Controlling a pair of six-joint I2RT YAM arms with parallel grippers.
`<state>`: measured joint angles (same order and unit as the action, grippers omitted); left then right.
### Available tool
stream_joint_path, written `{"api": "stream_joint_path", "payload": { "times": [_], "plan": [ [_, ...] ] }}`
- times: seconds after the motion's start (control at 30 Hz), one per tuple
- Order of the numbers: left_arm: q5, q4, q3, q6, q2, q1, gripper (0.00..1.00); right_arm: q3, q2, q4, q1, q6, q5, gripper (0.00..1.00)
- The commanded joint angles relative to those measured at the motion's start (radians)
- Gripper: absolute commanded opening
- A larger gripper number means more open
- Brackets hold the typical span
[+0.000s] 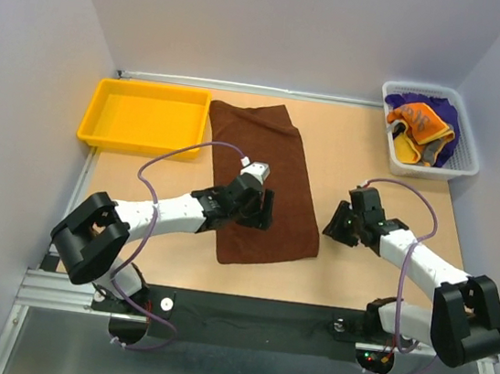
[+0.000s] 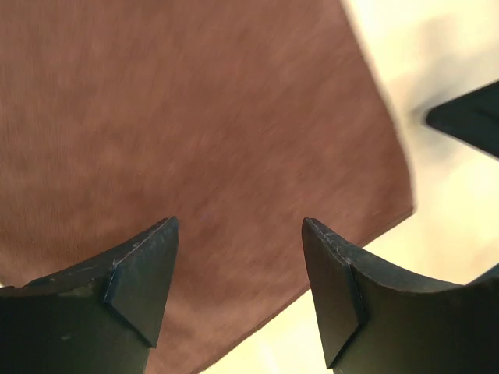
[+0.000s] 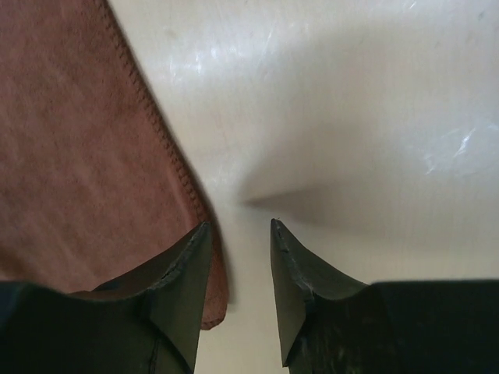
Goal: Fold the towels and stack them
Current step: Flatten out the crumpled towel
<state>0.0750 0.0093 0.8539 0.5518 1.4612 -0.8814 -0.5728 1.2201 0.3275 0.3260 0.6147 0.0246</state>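
Observation:
A dark brown towel [image 1: 264, 182] lies flat as a long strip in the middle of the table. It fills the left wrist view [image 2: 195, 117] and shows at the left of the right wrist view [image 3: 78, 156]. My left gripper [image 1: 260, 214] is open and empty, low over the towel's near part. My right gripper [image 1: 335, 228] is open and empty just right of the towel's near right corner. Purple [image 1: 444, 116] and orange [image 1: 419, 126] towels lie bunched in the basket.
A white mesh basket [image 1: 464, 169] stands at the back right. A yellow plastic tray [image 1: 144, 118] stands at the back left, beside the towel's far end. Grey walls close the left, back and right sides.

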Motion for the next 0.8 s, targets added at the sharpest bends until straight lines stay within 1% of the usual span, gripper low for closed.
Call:
{"api": "stream_joint_path", "payload": {
  "times": [0.0,0.13,0.3,0.33,0.43,0.47,0.5,0.57,0.63,0.67,0.7,0.77],
  "plan": [
    [0.012,0.046,-0.055,0.080,-0.035,-0.004,0.75,0.020,-0.031,-0.001,0.044,0.065,0.058,0.42],
    [0.019,0.052,-0.101,0.102,-0.045,-0.004,0.75,0.044,-0.037,-0.001,0.079,0.086,0.061,0.42],
    [0.016,0.050,-0.127,0.111,-0.019,-0.004,0.75,0.051,0.002,-0.002,0.114,0.095,0.058,0.41],
    [0.014,0.050,-0.128,0.111,-0.015,-0.004,0.75,0.050,0.009,-0.002,0.120,0.095,0.052,0.39],
    [0.011,0.047,-0.133,0.112,0.002,-0.004,0.75,0.041,0.004,0.001,0.131,0.089,0.032,0.25],
    [0.011,0.046,-0.134,0.114,0.005,-0.004,0.75,0.036,0.001,0.010,0.133,0.086,0.026,0.14],
    [0.011,0.043,-0.134,0.114,0.013,-0.004,0.75,0.028,-0.001,0.018,0.137,0.083,0.012,0.08],
    [0.009,0.037,-0.131,0.114,0.017,-0.004,0.75,-0.013,0.004,0.054,0.145,0.071,0.005,0.00],
    [0.009,0.024,-0.127,0.114,0.025,-0.004,0.75,-0.073,0.019,0.088,0.153,0.040,-0.006,0.01],
    [0.009,0.018,-0.124,0.112,0.027,-0.004,0.75,-0.094,0.031,0.135,0.159,0.031,-0.015,0.01],
    [0.011,0.008,-0.121,0.111,0.027,-0.004,0.75,-0.120,0.041,0.162,0.177,0.016,-0.055,0.00],
    [0.012,0.000,-0.119,0.109,0.027,-0.004,0.75,-0.183,0.079,0.250,0.205,0.010,-0.103,0.06]
  ]
}}
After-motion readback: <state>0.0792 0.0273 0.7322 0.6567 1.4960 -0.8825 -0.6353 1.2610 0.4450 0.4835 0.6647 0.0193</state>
